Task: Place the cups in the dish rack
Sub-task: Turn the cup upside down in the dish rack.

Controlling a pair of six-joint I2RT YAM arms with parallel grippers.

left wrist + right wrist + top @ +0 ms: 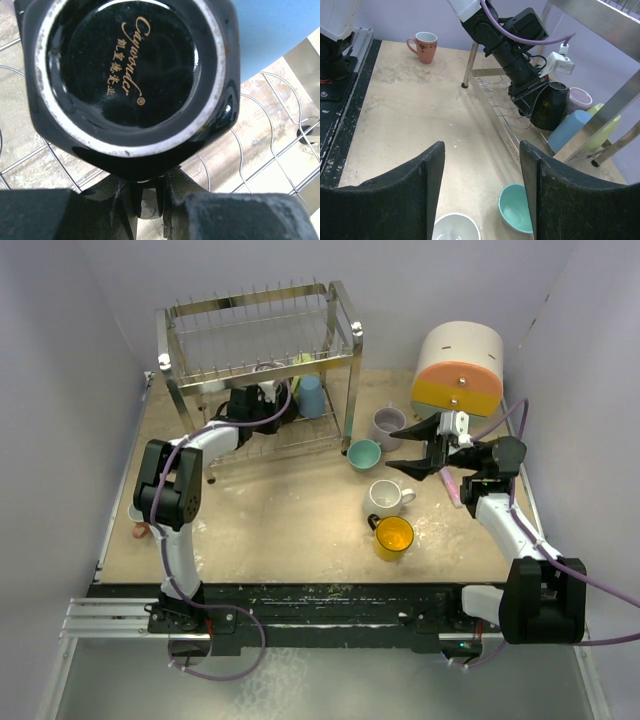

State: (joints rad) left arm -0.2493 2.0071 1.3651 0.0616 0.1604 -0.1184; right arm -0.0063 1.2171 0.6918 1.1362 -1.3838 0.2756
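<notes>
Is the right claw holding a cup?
No, the right gripper is open and empty, hovering above the teal cup and white cup.

Nine cups [393, 537], one dish rack [351, 390]

Glossy black mug [135, 75] (glazed), shiny chrome rack [350, 390]
</notes>
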